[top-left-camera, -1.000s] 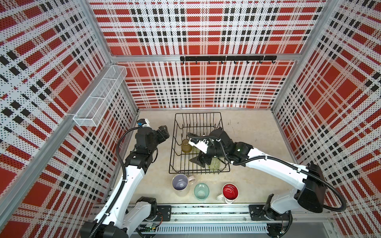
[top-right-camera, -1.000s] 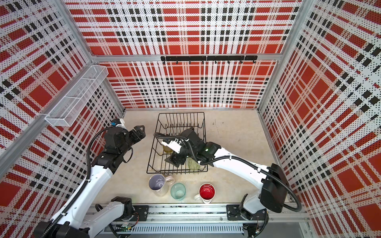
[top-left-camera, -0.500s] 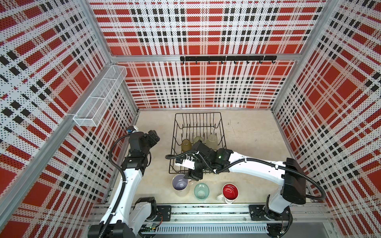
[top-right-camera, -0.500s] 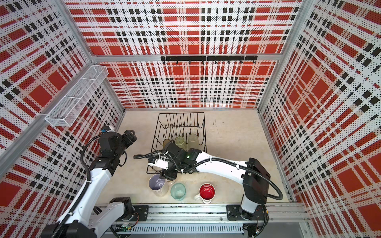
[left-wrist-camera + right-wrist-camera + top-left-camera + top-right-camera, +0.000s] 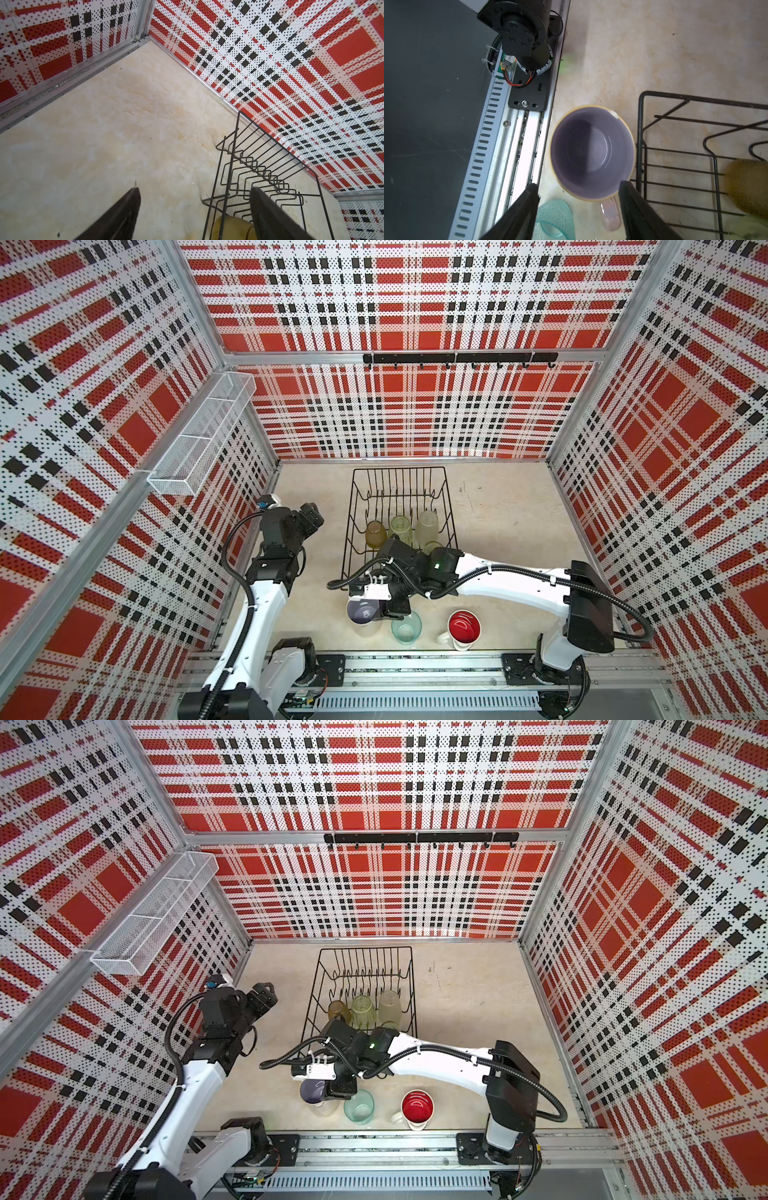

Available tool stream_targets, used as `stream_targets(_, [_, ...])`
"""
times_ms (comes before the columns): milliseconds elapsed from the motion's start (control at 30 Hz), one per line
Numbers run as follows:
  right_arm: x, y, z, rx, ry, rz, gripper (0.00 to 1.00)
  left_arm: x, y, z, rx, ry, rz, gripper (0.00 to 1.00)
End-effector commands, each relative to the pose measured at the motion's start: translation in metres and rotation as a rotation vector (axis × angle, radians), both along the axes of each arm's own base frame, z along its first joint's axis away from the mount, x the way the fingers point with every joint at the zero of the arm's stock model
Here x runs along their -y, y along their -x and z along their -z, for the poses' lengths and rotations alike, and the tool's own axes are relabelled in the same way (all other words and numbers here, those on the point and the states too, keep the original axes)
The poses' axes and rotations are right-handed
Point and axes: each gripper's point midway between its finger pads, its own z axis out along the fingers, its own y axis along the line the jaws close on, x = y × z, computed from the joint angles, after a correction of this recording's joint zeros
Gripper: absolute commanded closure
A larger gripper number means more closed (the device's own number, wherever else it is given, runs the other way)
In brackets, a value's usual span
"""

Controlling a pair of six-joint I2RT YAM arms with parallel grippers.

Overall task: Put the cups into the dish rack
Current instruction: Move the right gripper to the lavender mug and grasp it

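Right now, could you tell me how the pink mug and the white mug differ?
The pink mug is lavender inside; the white mug is red inside. The pink mug sits under the right gripper, fingers apart; the white mug has nothing over it. Both stand upright on the table, outside the dish rack.

Top views high, looking down, sharing whole scene; wrist cameras close (right above pink mug [image 5: 591, 151]).
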Motion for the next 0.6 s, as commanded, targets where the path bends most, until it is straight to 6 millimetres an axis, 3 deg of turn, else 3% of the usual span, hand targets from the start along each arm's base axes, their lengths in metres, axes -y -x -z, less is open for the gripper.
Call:
stream_targets(0, [-0.005,0.010,0.010,0.031,0.035,-0.098,0.33,-0.002,0.001,-0.003,0.020,-0.003,-0.002,0.14])
stream_targets(267, [-0.011,0.020,0.041,0.043,0.140,-0.156,0.36,-0.007,0.003,-0.001,0.020,0.001,-0.008,0.14])
stream_targets(567, [-0.008,0.028,0.062,0.040,0.209,-0.179,0.52,-0.008,0.004,-0.002,0.024,0.005,-0.009,0.14])
